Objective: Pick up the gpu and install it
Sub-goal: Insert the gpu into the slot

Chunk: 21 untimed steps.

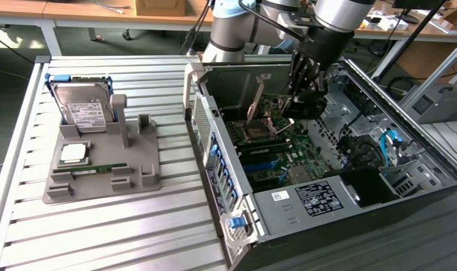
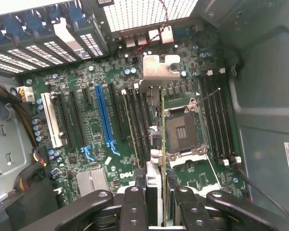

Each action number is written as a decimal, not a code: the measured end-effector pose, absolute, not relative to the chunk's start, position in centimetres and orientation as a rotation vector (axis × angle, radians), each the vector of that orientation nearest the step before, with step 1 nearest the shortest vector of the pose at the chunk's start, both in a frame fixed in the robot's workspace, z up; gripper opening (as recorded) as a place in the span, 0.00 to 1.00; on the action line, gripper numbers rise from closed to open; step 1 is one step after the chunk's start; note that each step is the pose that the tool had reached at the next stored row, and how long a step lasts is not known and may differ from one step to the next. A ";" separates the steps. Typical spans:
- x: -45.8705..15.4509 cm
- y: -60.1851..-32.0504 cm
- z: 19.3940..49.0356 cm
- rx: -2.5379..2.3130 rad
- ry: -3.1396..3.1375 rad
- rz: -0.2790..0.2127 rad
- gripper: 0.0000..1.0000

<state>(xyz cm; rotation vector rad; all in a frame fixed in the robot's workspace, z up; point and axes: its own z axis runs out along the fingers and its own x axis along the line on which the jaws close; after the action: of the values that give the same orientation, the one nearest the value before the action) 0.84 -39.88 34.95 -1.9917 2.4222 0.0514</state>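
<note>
The gpu [image 2: 162,144] is seen edge-on in the wrist view, a thin green card running from between my fingers out to its silver bracket [image 2: 159,67], which points toward the case's vented rear wall. My gripper [image 2: 158,195] is shut on the card's near end. In the exterior view the gripper [image 1: 297,108] hangs inside the open computer case [image 1: 364,186], just above the motherboard [image 1: 277,149], with the gpu's bracket [image 1: 256,100] standing tilted beside it. The card hovers between the black expansion slots and the empty CPU socket [image 2: 180,130]. Whether it touches a slot is unclear.
A grey fixture [image 1: 100,169] on the slatted table at the exterior view's left holds a hard drive [image 1: 81,110], a CPU chip [image 1: 74,152] and a green memory stick [image 1: 92,168]. A blue slot [image 2: 103,115], a white slot [image 2: 52,120] and cables [image 2: 19,110] lie nearby.
</note>
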 end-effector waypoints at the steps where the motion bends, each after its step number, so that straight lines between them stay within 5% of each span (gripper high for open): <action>1: 0.8 -39.9 35.0 -1.995 2.419 0.051 0.27; 21: 0.8 -39.9 34.9 -2.097 2.333 0.052 0.27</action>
<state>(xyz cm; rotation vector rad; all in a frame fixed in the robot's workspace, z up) 0.83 -39.88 34.95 -2.0970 2.3334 0.0518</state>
